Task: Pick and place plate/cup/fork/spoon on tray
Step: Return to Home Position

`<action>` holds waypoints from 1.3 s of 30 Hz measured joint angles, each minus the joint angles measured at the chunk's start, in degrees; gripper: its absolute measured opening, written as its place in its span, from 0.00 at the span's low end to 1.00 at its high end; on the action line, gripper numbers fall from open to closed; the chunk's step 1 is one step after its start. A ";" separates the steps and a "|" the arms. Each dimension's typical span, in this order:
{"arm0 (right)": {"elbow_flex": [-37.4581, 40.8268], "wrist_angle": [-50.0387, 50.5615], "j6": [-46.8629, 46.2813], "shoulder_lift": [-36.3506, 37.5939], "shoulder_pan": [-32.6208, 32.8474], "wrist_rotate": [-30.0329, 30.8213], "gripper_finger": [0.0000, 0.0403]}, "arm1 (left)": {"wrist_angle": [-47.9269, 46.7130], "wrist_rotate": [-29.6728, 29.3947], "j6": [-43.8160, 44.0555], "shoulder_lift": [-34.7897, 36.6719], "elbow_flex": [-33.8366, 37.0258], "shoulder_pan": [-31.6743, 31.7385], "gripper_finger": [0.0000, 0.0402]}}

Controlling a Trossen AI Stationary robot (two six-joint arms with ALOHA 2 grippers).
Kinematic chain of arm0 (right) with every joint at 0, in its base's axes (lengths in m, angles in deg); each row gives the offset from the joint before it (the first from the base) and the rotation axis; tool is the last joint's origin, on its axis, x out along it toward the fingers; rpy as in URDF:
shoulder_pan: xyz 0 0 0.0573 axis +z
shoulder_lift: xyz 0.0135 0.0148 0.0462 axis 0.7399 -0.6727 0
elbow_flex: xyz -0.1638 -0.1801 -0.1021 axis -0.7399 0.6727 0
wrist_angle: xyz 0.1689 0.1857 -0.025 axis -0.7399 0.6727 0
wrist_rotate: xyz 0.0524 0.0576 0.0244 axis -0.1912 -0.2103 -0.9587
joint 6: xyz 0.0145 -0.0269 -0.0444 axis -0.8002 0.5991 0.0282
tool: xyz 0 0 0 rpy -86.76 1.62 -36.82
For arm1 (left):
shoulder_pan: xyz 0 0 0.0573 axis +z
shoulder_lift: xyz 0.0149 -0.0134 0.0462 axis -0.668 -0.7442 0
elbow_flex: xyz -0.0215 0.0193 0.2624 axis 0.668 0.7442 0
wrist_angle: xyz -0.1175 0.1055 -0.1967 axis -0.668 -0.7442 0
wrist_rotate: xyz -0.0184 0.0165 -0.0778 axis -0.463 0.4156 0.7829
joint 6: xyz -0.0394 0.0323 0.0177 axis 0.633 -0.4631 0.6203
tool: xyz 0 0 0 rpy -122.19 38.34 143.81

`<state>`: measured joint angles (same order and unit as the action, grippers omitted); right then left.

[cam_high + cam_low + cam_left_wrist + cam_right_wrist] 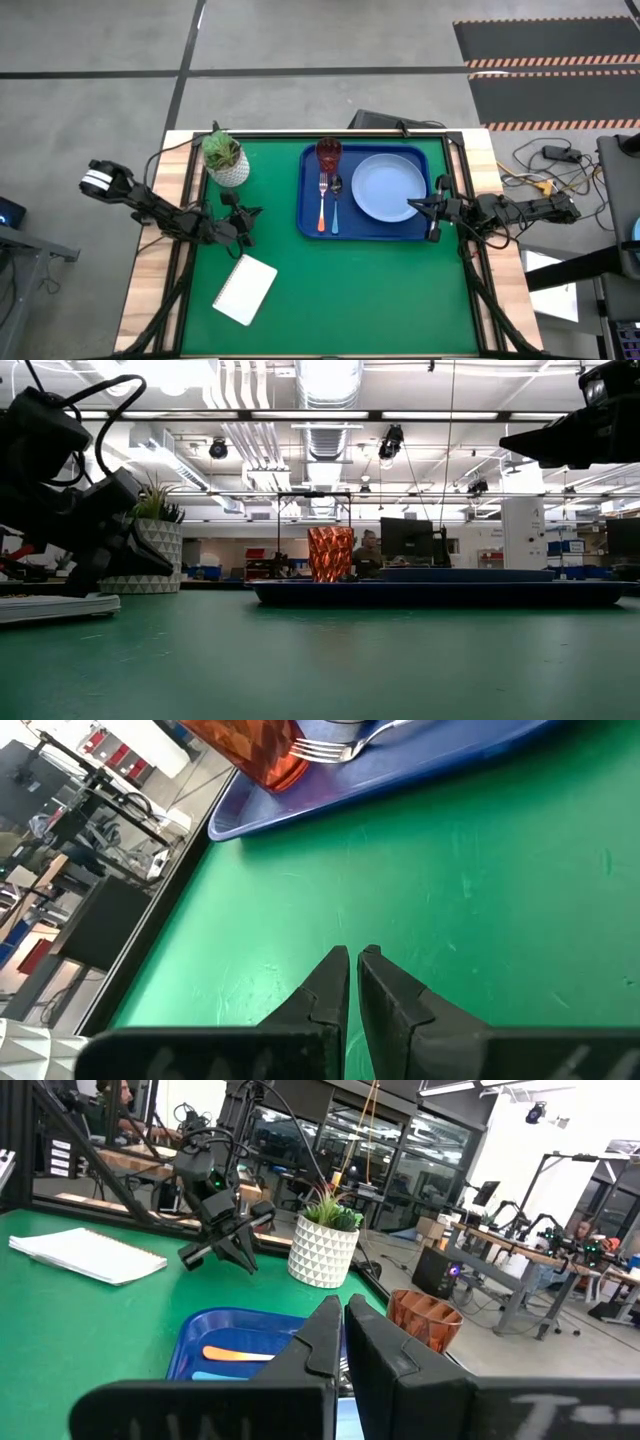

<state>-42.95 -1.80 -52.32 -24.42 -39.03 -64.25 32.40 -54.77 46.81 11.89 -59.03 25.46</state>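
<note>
The dark-blue tray [312,222] lies on the green mat at the far right. On it rest the light-blue plate [388,187], the dark-red cup [329,153], the orange-handled fork [322,203] and the teal-handled spoon [335,207]. My left gripper [248,228] is shut and empty over the mat, left of the tray; its own view shows the fingertips together [353,956]. My right gripper [418,207] is shut and empty above the plate's right rim; its wrist view [340,1306] looks over the tray.
A white pot with a green plant [226,158] stands at the far left of the mat. A white notepad [245,289] lies near the left front. Bare mat [360,290] stretches in front of the tray.
</note>
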 joint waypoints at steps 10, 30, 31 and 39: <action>0.00 0.00 0.00 0.00 0.00 0.00 0.02 | -0.42 0.07 -0.03 -0.13 -0.02 -0.01 0.02; 0.00 -0.01 0.00 0.00 0.02 0.02 0.02 | 3.54 0.26 -0.63 -0.25 -0.04 -0.01 0.02; 0.00 0.00 0.00 0.00 0.00 0.02 0.02 | 3.56 0.25 -0.61 -0.25 -0.04 0.00 0.02; 0.00 0.00 0.00 0.00 0.01 0.02 0.02 | 3.61 0.24 -0.52 -0.25 -0.04 0.01 0.02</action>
<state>-42.95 -1.80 -52.32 -24.42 -39.02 -64.23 36.01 -54.53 46.29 11.63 -59.08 25.47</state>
